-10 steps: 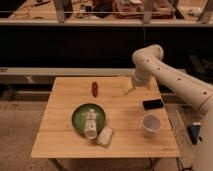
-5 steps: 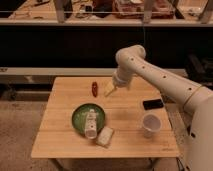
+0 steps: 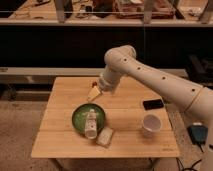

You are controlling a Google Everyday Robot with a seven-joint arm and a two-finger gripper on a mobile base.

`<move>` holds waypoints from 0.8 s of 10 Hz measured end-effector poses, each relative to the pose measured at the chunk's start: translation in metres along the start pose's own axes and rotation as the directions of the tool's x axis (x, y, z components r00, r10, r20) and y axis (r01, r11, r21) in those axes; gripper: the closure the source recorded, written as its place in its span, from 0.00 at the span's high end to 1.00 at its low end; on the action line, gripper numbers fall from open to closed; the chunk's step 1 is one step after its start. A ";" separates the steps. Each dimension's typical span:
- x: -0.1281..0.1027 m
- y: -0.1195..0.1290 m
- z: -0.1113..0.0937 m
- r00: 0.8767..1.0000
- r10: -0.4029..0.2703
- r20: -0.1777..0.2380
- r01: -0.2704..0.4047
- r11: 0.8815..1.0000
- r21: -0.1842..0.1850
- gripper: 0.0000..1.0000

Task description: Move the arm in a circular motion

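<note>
Arm (image 3: pixel 150 75) reaches from 3 o'clock over counter (image 3: pixel 60 135). Gripper (image 3: pixel 94 93) hangs at 12 o'clock of green plate (image 3: pixel 79 120). Gripper open, holding nothing.

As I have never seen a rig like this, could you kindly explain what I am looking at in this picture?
This is a mobile robot with one thick cream-white arm, which reaches in from the right. Its pale yellowish tip is the claw, the part that grasps. It hangs over the wooden table, just beyond a green plate. It is open and holds nothing. There is only one camera view, facing the table from the front and somewhat from above. A white bottle lies on the plate, and a pale packet lies beside it toward the front. To the right stands a white cup, with a flat black device behind it. The job is only to swing the arm round in a circle.
</note>
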 end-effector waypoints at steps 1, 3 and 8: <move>-0.008 -0.011 -0.006 1.000 -0.014 0.001 0.014 1.000 0.011 0.80; -0.037 -0.036 -0.024 0.999 -0.045 0.007 0.045 0.999 0.028 0.80; -0.131 -0.022 -0.066 0.997 -0.006 0.081 0.009 0.999 -0.042 0.80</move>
